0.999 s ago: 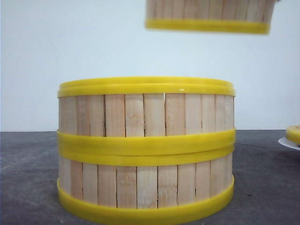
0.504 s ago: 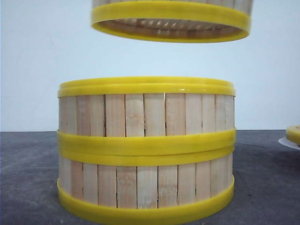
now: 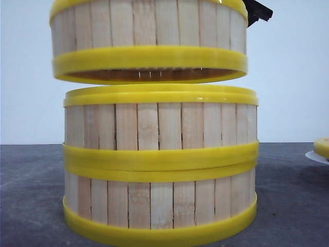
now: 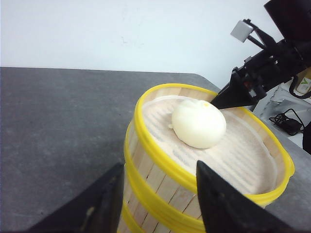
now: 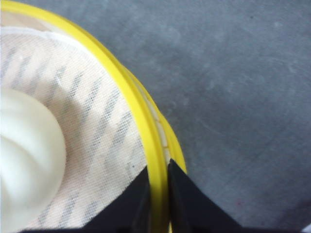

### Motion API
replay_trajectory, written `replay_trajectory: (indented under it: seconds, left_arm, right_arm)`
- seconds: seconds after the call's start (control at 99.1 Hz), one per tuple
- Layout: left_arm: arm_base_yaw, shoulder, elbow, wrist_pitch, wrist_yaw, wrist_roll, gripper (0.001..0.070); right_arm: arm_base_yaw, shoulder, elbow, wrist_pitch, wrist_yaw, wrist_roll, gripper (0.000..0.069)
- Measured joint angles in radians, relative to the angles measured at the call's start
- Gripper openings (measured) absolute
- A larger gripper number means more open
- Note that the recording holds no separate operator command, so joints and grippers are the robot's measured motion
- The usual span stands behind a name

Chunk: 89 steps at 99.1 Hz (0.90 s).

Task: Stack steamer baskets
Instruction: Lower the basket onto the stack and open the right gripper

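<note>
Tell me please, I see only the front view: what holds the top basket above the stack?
Observer: The right gripper is shut on the far rim of the top basket.
Operator: Is something inside that basket?
Observer: Yes, one white bun sits on a white liner.
Operator: And the left gripper?
Observer: The left gripper is open and holds nothing, close to the baskets.

A dark grey table (image 3: 31, 206) carries a stack of 2 steamer baskets (image 3: 160, 164) and a white plate (image 3: 314, 157).
</note>
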Motion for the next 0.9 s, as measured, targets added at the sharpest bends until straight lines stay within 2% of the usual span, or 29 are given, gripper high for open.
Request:
replay_trajectory:
  seconds: [0.898]
  left_arm:
    - [0.0, 0.0, 0.0, -0.019, 0.0, 0.007, 0.0275]
  right_arm:
    - [0.0, 0.005, -0.03, -0.04, 0.029, -0.029, 0.0025]
